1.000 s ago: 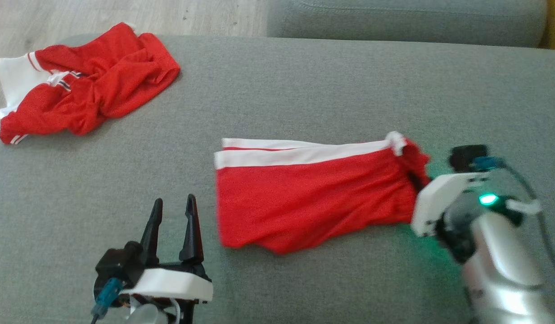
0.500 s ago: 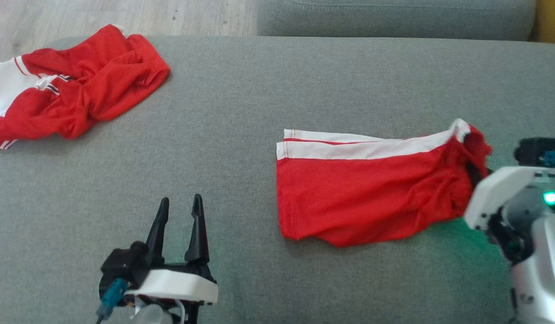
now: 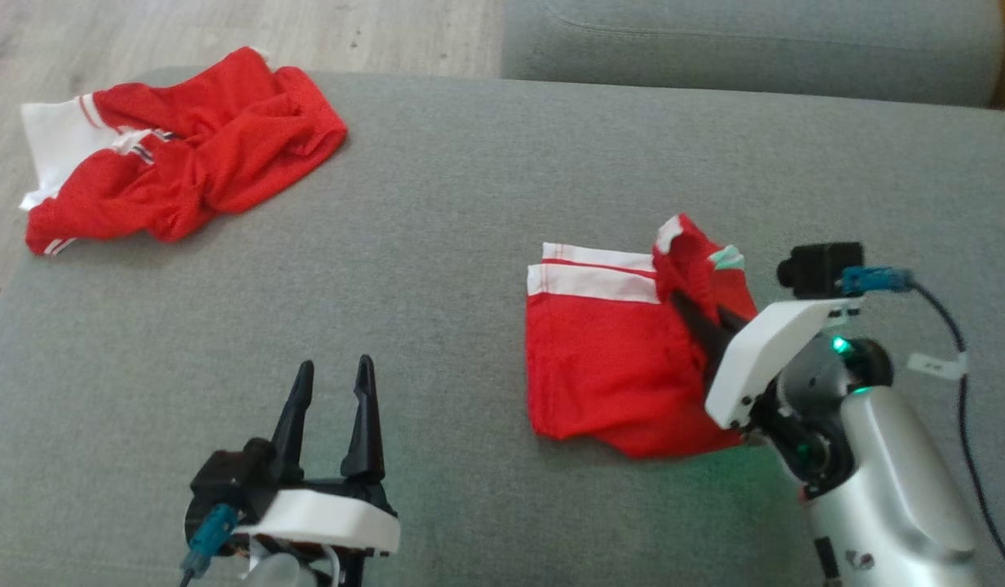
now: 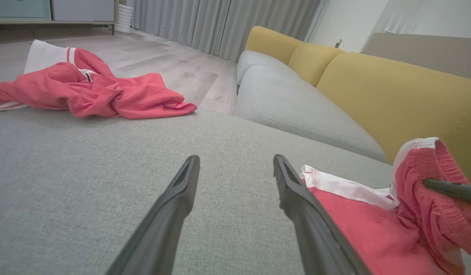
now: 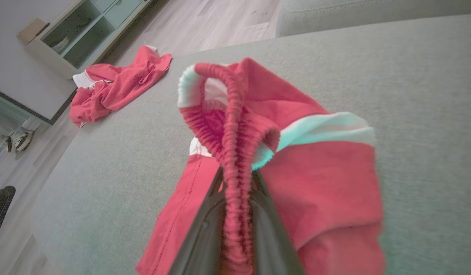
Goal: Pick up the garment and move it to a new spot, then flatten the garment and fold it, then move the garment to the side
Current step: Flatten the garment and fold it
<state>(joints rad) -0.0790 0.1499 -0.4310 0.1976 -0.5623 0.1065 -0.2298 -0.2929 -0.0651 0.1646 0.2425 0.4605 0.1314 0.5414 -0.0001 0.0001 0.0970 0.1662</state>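
Note:
The garment is a pair of red shorts [image 3: 600, 367] with white side stripes, lying on the grey cushion [image 3: 469, 204] right of centre. My right gripper [image 3: 691, 316] is shut on its ribbed elastic waistband [image 5: 235, 126], holding that end lifted and doubled over the rest of the shorts. The right wrist view has the waistband pinched between the dark fingers [image 5: 204, 229], with the fabric [image 5: 323, 183] draped around them. My left gripper [image 3: 336, 373] rests open and empty at the lower left, apart from the shorts [image 4: 373, 236].
A crumpled red and white shirt [image 3: 184, 155] lies at the cushion's far left corner. A second grey cushion [image 3: 747, 41] and yellow backrests [image 4: 392, 88] lie beyond. Wood floor [image 3: 225, 33] and a cabinet [image 5: 75, 34] are past the left edge.
My right gripper first dragged the shorts to the right, then raised the waistband end and brought it back left over them. The head camera shifted. The left gripper stayed put.

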